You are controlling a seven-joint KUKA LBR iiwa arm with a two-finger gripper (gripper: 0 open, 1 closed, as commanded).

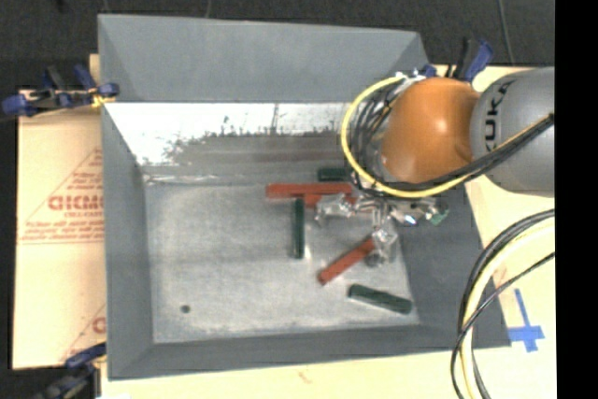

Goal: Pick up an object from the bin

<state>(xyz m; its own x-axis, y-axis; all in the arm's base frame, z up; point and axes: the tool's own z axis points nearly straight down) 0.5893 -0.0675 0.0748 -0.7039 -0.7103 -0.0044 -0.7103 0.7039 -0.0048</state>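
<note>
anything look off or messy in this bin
Nothing is spilled or broken. In the grey metal bin, a long red stick, a dark green stick below it and a few more lie at loose angles near the tool. Only the worn scratched patch on the back wall and a small dark speck on the floor's near-left stand out.

The arm (523, 131) is a thick, rounded grey tube with black "KUKA" lettering (cut off partway by the curve) near the wrist. A smooth, dome-shaped orange cover (425, 131) caps the wrist. Yellow and black cables (353, 121) loop around its edge. The gripper (381, 240) is a small cluster of silvery metal parts.
</note>
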